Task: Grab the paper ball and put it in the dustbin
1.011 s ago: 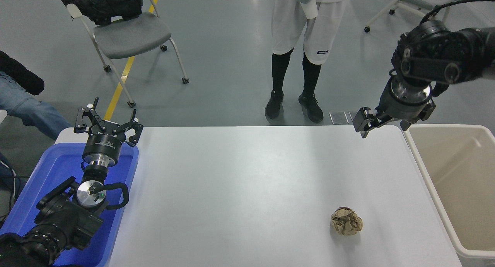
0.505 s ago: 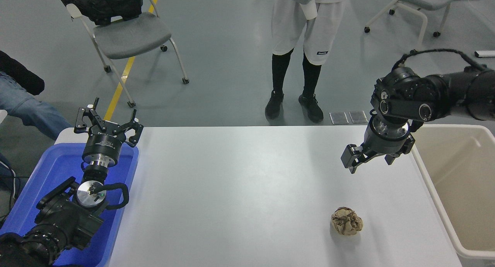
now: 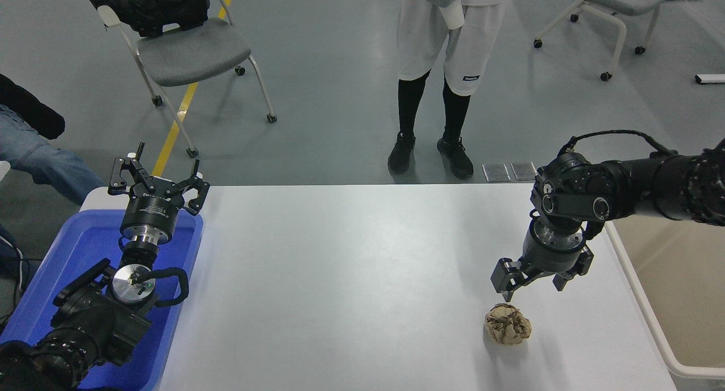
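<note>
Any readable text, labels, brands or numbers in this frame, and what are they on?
None can be read.
Left hand: pale print on its black body, too small to read.
Person's white shorts: small dark label, too blurred to read.
Paper ball, dustbin, blue tray, table: no print seen.

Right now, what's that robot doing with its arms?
The right gripper is open and hangs just above a crumpled paper ball lying on the white table, not touching it yet. The beige dustbin waits at the table's right edge. The left gripper sits parked over a blue tray. A person stands behind the table.
</note>
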Motion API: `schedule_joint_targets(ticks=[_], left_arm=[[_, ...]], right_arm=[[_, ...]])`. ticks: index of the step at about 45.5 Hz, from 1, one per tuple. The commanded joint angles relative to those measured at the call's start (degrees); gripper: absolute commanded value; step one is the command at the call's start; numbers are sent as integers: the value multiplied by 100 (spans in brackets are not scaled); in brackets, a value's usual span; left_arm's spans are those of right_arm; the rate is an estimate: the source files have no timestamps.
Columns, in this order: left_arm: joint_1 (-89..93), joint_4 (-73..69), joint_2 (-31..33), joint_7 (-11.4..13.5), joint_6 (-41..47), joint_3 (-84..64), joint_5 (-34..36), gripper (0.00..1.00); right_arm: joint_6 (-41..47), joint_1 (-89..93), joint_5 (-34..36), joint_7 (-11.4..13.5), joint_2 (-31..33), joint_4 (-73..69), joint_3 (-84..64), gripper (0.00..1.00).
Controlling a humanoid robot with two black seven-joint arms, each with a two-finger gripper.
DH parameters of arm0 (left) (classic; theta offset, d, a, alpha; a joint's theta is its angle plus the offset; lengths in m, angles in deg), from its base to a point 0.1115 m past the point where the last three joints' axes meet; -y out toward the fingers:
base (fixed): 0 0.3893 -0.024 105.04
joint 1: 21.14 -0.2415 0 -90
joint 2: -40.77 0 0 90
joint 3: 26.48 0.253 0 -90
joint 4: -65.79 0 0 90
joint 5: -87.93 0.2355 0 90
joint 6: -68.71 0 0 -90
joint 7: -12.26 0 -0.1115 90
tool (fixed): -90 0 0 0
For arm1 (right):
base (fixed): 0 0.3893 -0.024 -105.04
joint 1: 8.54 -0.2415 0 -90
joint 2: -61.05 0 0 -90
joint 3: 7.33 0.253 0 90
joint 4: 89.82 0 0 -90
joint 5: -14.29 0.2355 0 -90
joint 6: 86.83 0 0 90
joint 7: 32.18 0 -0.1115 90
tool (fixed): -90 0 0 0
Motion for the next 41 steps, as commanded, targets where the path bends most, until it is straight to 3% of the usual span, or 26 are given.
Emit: schedule_joint_targets(ticks=[1,11,21,41], left_arm=[[0,0,0,-2,0,0,0,99],[0,0,0,7,0,0,0,99],[0,0,0,-2,-8,0,0,99],[0,0,0,-2,-17,0,0,99]], right_arm=[[0,137,204,-1,117,9,468,100],[0,436,372,-1,117,27,469,100],[-70,585,65,-1,109,53,460,100],[-1169,875,-357,-9,144,133,548,100]])
